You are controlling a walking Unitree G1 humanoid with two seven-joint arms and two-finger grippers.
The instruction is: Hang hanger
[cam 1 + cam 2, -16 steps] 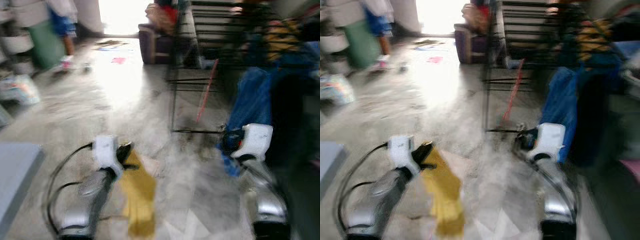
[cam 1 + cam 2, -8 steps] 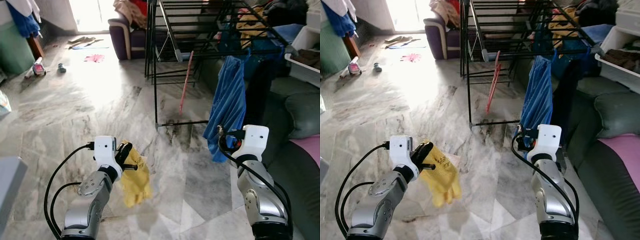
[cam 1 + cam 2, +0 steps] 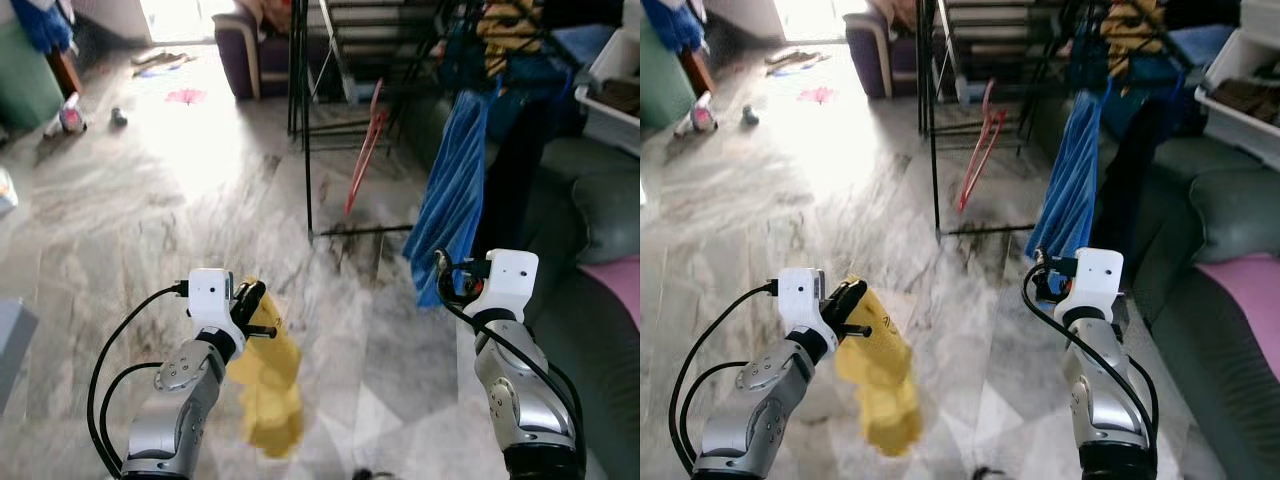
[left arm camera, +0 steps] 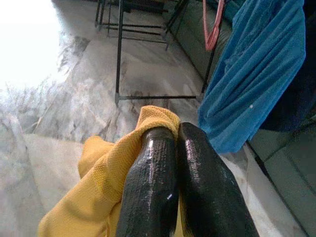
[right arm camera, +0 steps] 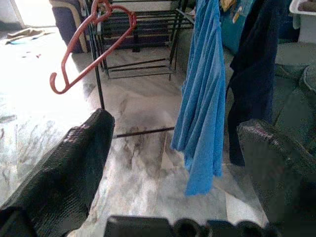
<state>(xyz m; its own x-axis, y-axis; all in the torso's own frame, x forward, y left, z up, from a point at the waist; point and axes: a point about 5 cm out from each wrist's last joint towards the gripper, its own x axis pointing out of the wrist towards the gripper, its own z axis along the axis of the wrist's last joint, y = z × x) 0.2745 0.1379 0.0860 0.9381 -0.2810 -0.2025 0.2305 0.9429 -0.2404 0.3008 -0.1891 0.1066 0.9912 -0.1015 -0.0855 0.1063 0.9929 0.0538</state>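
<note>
Left eye view: my left gripper [image 3: 250, 310] pinches a yellow cloth [image 3: 268, 400] that hangs above the marble floor [image 3: 150, 200]; my right gripper [image 3: 445, 280] is raised near a blue garment [image 3: 450, 200]. A red hanger [image 3: 365, 150] hangs on the black drying rack [image 3: 305, 110]. Left wrist view: my fingers [image 4: 153, 182] are closed on the cloth. Right wrist view: my fingers [image 5: 74, 163] stand wide apart, facing the blue garment.

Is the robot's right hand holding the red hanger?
No, the right hand is open and empty, and the red hanger hangs apart on the black drying rack.
</note>
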